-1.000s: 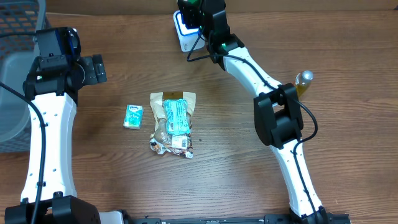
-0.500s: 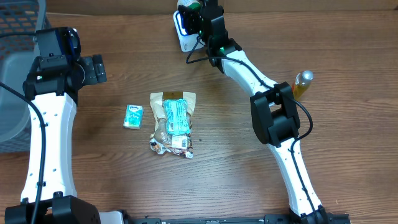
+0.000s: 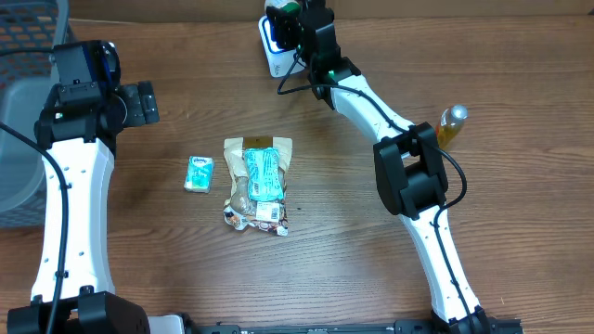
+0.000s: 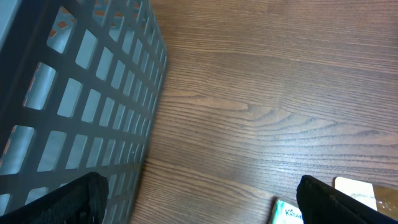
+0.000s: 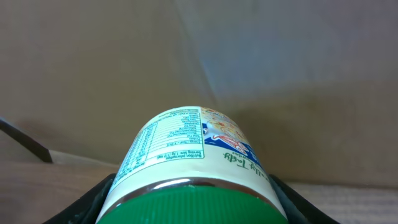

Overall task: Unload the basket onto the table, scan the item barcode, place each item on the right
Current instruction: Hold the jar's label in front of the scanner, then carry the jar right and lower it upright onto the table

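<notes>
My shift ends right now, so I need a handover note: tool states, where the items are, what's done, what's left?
The left tool is open and empty, beside the basket.
The right tool is shut on the green-lidded jar, held at the scanner.
Done: jar lifted to the scanner.
Left: confirm its scan; tissue pack, snack bag and bottle lie on the table.

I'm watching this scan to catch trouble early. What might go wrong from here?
The right gripper holds the green-lidded, white-labelled jar by its sides; it may slip or twist.
Only the nutrition panel and brand artwork show in the wrist view, no barcode, so the scan might miss.
The jar sits close to the white, blue-lit scanner and might knock it.
</notes>
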Controlling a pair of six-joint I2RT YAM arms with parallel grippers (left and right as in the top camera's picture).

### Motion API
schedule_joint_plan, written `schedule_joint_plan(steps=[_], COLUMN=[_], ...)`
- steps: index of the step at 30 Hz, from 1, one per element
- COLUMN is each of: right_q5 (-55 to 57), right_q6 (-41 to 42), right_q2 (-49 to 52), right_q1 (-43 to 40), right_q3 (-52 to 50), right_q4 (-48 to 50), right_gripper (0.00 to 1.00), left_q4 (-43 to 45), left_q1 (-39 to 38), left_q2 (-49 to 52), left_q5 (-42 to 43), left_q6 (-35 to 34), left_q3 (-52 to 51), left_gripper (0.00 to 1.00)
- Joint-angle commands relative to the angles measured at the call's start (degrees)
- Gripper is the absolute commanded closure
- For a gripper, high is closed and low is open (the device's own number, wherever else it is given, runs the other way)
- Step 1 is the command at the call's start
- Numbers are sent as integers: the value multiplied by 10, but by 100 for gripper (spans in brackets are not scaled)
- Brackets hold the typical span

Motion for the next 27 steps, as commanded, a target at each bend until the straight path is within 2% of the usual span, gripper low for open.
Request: schedule_joint_plan(steps=[1, 4, 8, 11, 17, 24, 27], right_q5=[5, 6, 3, -7, -10, -9, -9], right_q6=[-19, -51, -51, -49, -46, -9, -9], right_q2=[-30, -85, -176, -249, -363, -380, -376], right_q1=[-4, -4, -4, -4, -8, -16, -19], right_q3=[-1, -1, -1, -1, -1, -7, -36], right_q4=[12, -25, -133, -263, -583, -912, -981], right_gripper=[96, 96, 96, 96, 96, 96, 96], left_q4=[0, 0, 0, 0, 0, 0, 0], left_q1=[-4, -4, -4, -4, -4, -4, -4], left_q2=[-8, -8, -8, -8, -8, -8, -8], left_q5=[1, 1, 1, 1, 1, 1, 1], left_q6=[-6, -6, -6, -6, -6, -6, -6], left_q3=[9, 9, 9, 9, 9, 9, 9], left_gripper=[0, 0, 0, 1, 0, 0, 0])
